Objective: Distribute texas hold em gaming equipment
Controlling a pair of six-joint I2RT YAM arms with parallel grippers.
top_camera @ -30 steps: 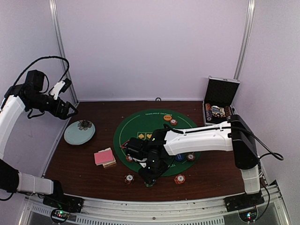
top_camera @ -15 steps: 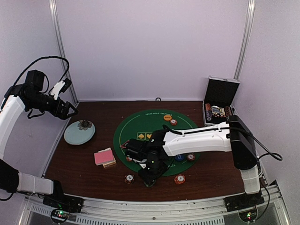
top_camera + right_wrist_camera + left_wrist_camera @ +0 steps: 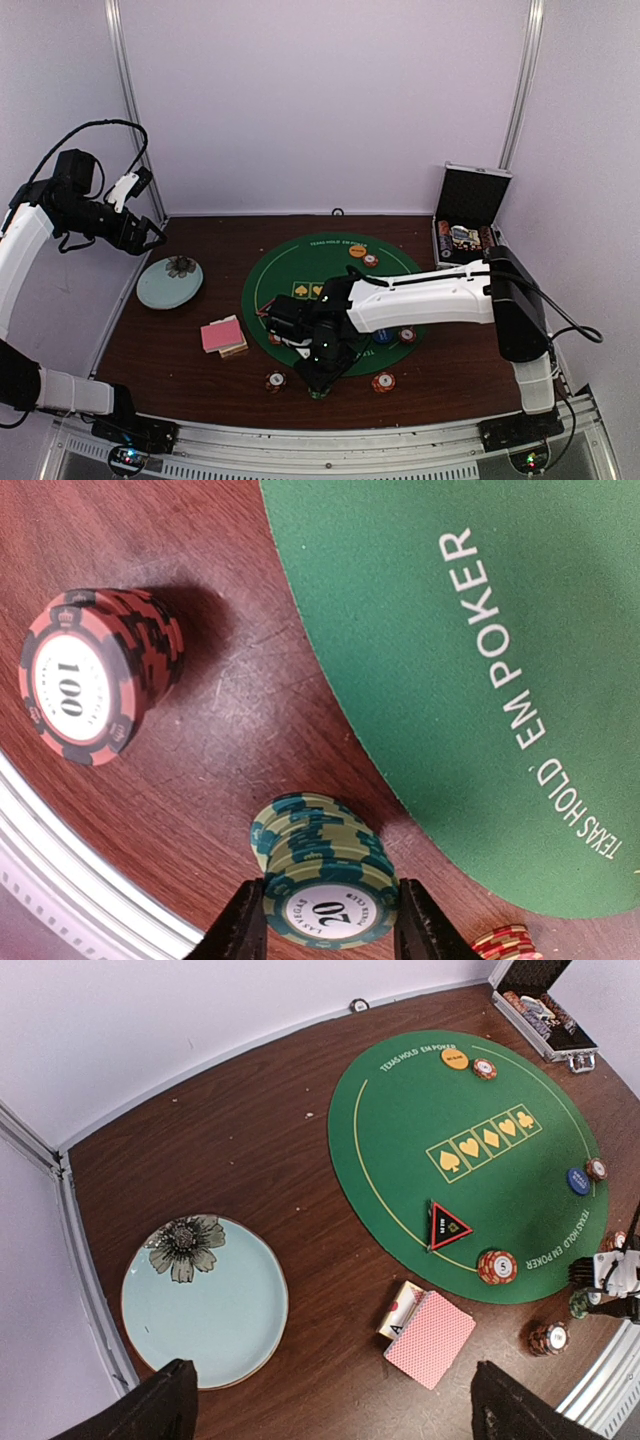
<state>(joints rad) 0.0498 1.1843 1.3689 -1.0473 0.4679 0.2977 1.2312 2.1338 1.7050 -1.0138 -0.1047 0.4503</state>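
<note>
Right claw [image 3: 325,925] pinches the green chip stack [image 3: 322,865] between its fingers, the stack standing on the bare desk [image 3: 230,730] just off the green mat [image 3: 430,630] (red chip stack [image 3: 95,675] nearby). Left claw [image 3: 332,1390] hangs wide open, high above the blue dish [image 3: 205,1310].

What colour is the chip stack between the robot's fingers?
Green with pale stripes, marked 20; the right wrist view shows the chip stack best.
</note>
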